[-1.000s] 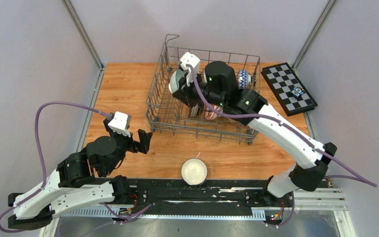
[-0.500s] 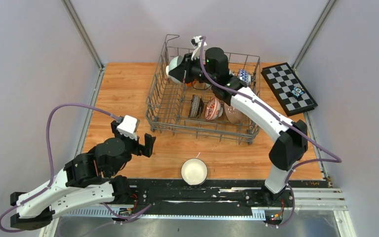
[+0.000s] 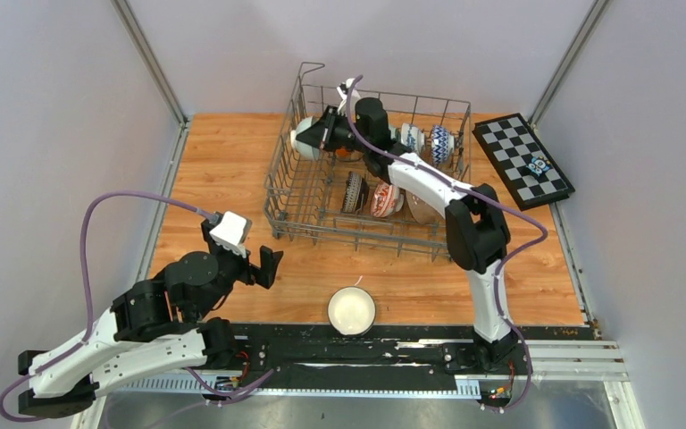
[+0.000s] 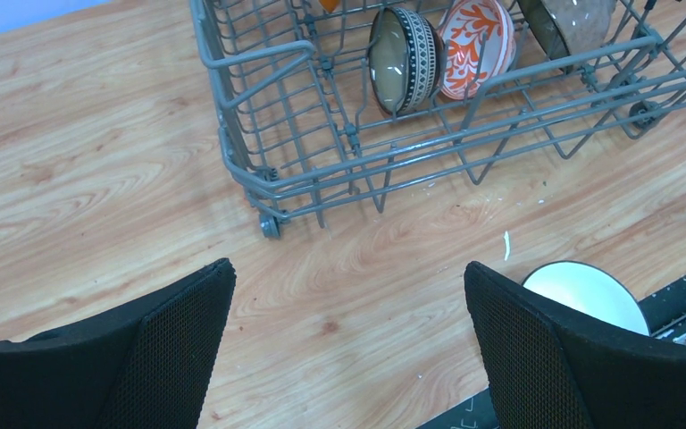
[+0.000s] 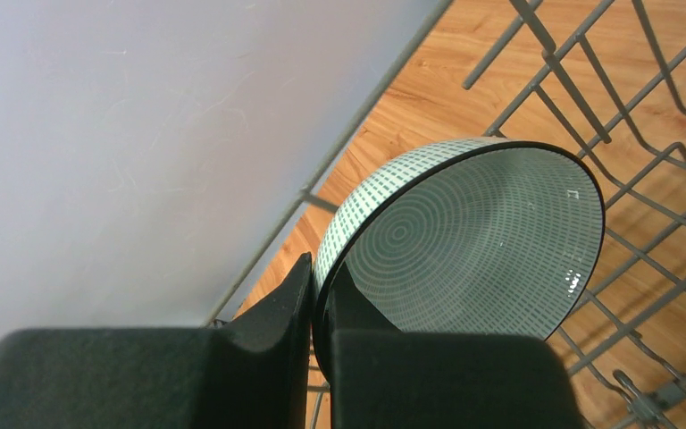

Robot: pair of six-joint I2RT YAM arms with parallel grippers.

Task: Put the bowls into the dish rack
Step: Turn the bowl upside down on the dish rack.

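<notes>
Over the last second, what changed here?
The right gripper, shut on the pale green bowl at its rim, carried it left and farther back, toward the dish rack's far-left corner, with the arm stretching out. The left gripper, open, drifted slightly right. The white bowl on the table, the racked bowls and the chequered board stayed put.

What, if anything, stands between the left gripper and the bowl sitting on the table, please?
Nothing visible does. The left gripper hangs open over bare wood, and the bowl sits upright just to its right by the table's near edge. The dish rack stands farther back, out of that path.
</notes>
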